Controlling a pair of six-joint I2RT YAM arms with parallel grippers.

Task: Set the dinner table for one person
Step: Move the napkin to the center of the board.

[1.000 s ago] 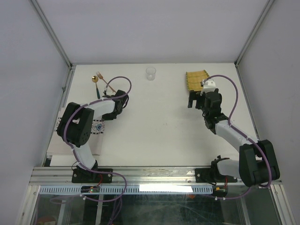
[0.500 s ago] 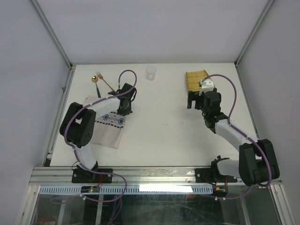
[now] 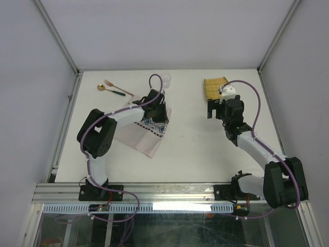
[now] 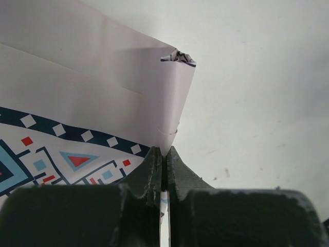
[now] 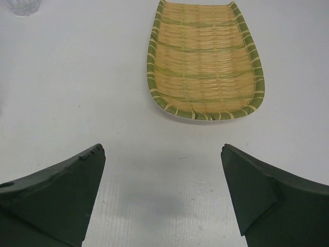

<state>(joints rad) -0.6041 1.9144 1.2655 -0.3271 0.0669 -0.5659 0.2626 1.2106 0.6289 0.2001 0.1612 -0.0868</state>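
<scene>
Left gripper (image 4: 164,155) pinches the placemat (image 4: 77,103) over the dinner table (image 3: 195,149); right gripper (image 5: 162,150) gapes wide, empty.

The left gripper (image 4: 163,157), pinched on a corner of the placemat (image 3: 148,138), is sweeping from the left edge of the top view toward its upper centre. It is dragging the cloth across the dinner table (image 3: 195,149) and closing on the glass (image 3: 165,78).
</scene>
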